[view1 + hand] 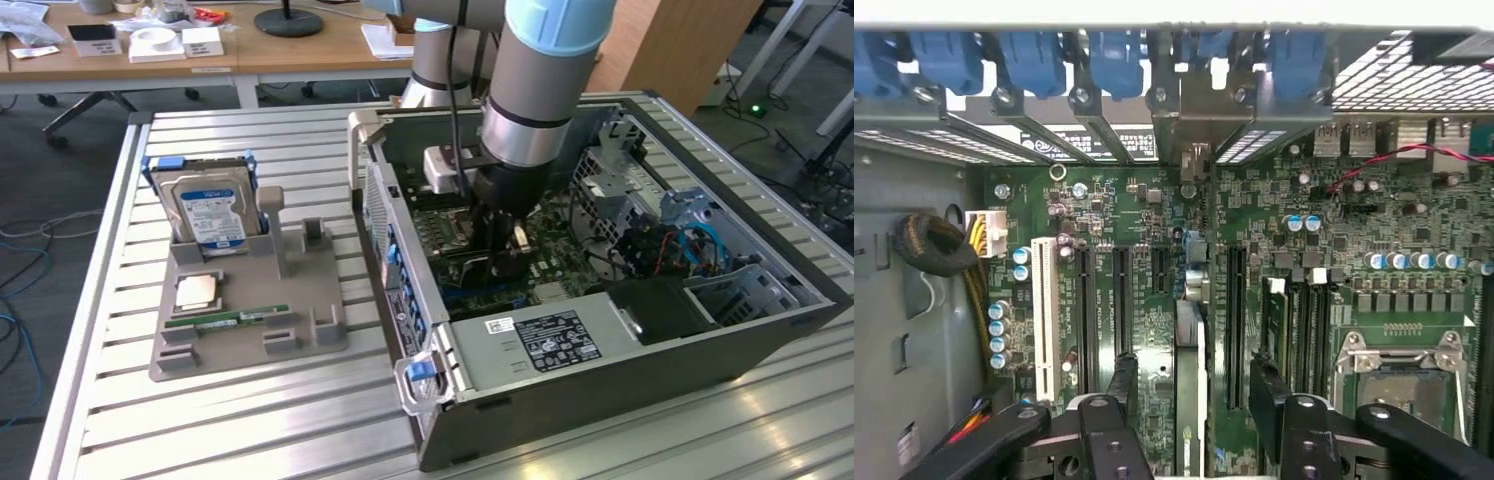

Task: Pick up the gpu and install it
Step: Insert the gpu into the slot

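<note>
The gpu (1189, 330) stands on edge in a motherboard slot inside the open computer case (601, 375). I see it edge-on as a thin card, and its silver bracket (1194, 125) sits against the case's rear slot openings. My gripper (1194, 385) straddles the card, open. Its black fingers (1122, 375) stand apart from the card, with a gap on each side. In the exterior view the arm reaches down into the case, and the gripper (511, 262) hangs just over the motherboard (561, 270).
On the exterior view's left a grey holder (247, 335) carries an upright hard drive (207, 210), a CPU chip (198, 290) and a green memory stick (240, 318). Empty expansion slots (1082, 320), a CPU socket (1399, 385) and a cable bundle (939, 245) surround the card.
</note>
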Action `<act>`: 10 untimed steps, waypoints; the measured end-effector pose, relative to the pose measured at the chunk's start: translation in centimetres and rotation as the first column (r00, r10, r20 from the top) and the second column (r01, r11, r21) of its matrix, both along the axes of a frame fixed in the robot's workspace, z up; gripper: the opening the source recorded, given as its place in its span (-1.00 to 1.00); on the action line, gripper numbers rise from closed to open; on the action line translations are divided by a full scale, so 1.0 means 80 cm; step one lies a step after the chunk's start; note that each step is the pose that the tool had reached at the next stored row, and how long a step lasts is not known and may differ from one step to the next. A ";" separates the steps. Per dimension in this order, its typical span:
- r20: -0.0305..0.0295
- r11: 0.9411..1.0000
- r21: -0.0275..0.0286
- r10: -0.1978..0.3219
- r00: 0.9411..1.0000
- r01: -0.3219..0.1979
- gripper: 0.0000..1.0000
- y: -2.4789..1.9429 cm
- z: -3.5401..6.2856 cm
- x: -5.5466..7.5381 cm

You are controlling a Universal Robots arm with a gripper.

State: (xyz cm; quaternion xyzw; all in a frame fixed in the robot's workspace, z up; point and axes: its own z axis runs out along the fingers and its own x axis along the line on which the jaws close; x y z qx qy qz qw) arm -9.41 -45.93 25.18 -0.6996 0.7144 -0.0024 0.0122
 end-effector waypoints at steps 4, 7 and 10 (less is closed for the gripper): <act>0.000 1.000 0.000 0.000 1.000 0.000 0.14 0.0000 0.011 0.000; 0.000 1.000 0.000 0.000 1.000 0.000 0.14 0.0000 0.020 0.000; 0.000 1.000 0.000 0.000 1.000 0.000 0.14 0.0001 0.028 0.000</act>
